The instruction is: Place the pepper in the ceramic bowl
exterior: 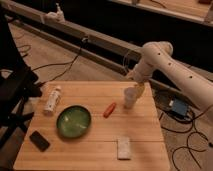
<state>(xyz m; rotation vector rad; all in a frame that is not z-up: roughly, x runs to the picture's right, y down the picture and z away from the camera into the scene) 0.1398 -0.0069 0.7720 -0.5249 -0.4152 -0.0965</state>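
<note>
The orange-red pepper lies on the wooden table, a little right of centre. The green ceramic bowl sits left of it, a short gap apart. The white arm comes in from the right. Its gripper hangs over the table's far right edge, just above and behind a small white cup. It is up and to the right of the pepper and holds nothing that I can see.
A white bottle lies at the table's left. A black phone-like object lies at the front left corner. A pale sponge-like block lies at the front right. Cables and a blue box are on the floor to the right.
</note>
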